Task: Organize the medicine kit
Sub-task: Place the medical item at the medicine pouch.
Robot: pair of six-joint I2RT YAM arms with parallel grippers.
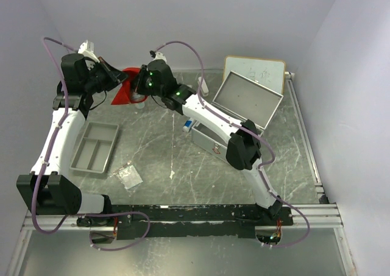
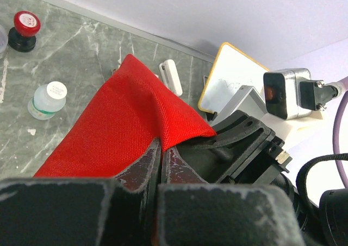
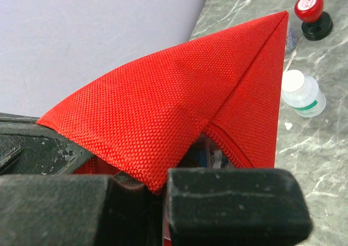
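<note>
1. Locate the medicine kit (image 1: 244, 102) on the right half of the table (image 1: 158, 151), lid raised.
2. Note the red pouch (image 1: 125, 93) lifted at the far left.
3. Confirm the left tool (image 2: 161, 155) and right tool (image 3: 157, 187) are each clenched on the red pouch.

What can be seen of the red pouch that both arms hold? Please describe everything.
The red pouch is made of coarse woven fabric, bright red, with no marking in view. It is soft, pulled into a tent-like peak with sharp folds. The left fingers pinch one part and the right fingers another, both shut on it. It hangs over the far side of the table, left of the middle, seemingly lifted off it. One stitched edge gapes a little.
</note>
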